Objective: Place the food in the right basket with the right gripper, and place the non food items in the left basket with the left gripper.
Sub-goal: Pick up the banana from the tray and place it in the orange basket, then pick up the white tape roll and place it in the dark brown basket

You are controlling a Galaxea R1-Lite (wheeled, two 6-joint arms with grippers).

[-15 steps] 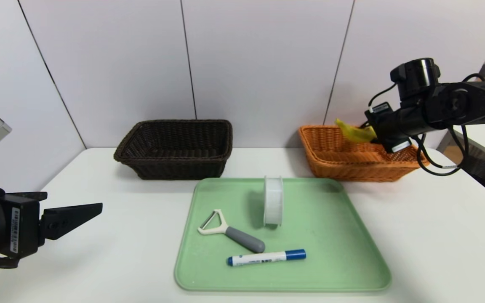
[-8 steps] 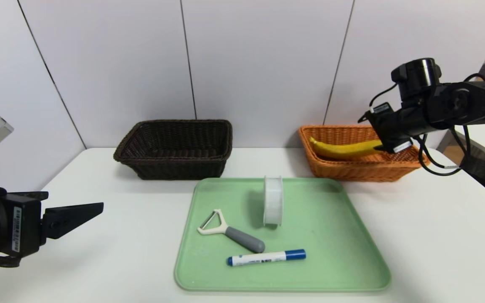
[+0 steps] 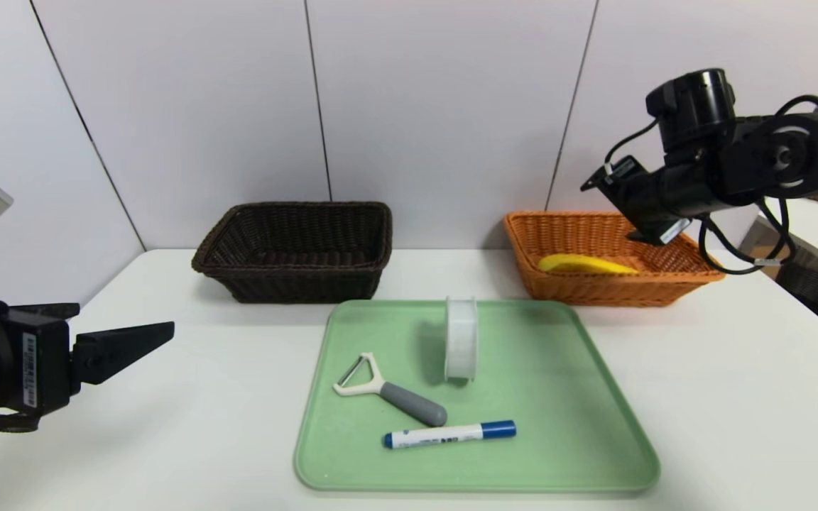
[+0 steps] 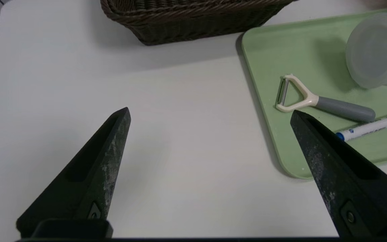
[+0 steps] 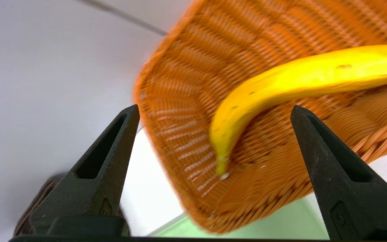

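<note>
Right tool point(image 5: 213, 111): wide open, empty, above orange basket point(image 3: 579, 287); banana point(image 3: 586, 264) lying inside, below it. Left tool point(image 4: 210, 114): wide open, empty, over surface point(image 3: 189, 397), beside green tray point(image 3: 558, 397)

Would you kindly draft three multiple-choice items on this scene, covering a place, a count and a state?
1. Where does the yellow banana lie?
A. woven orange basket
B. green tray
C. dark brown basket

2. How many things lie on the flat green plastic tray?
A. one
B. three
C. five

3. How are the right gripper fingers?
A. shut on the banana
B. open, empty
C. shut on a marker

Answers:
1 A, banana rests inside the orange weave.
2 B, peeler, marker and clear plastic tub.
3 B, fingers spread apart above the banana.
</note>
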